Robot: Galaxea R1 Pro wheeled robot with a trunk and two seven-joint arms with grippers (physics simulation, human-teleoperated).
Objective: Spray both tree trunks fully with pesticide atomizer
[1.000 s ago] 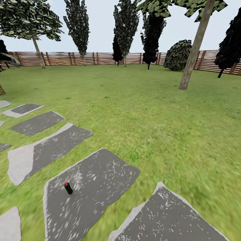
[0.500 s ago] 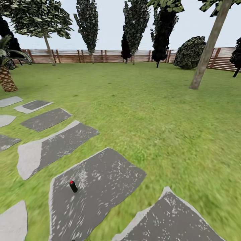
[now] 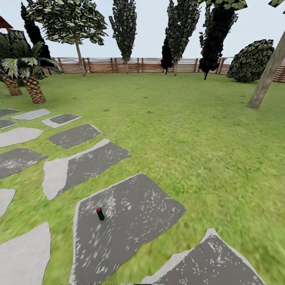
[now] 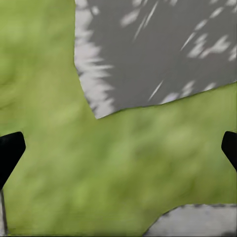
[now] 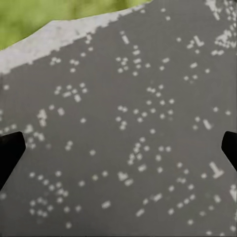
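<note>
The pesticide atomizer, a small black can with a red cap, stands upright on a grey paving slab low in the head view. One tree's leaning grey-tan trunk rises at the right edge. Another tree with a thin trunk and a leafy crown stands far back left by the fence. My left gripper is open above grass, its dark fingertips wide apart with nothing between them. My right gripper is open above speckled grey stone, also holding nothing.
Several grey slabs run diagonally across the lawn toward the left. Two short palms stand at the left. Narrow dark trees and a round bush line the slatted wooden fence at the back.
The head camera has turned left, so the whole picture has slid right. The palms have come into view and the right trunk now sits at the edge. The atomizer itself has not moved.
</note>
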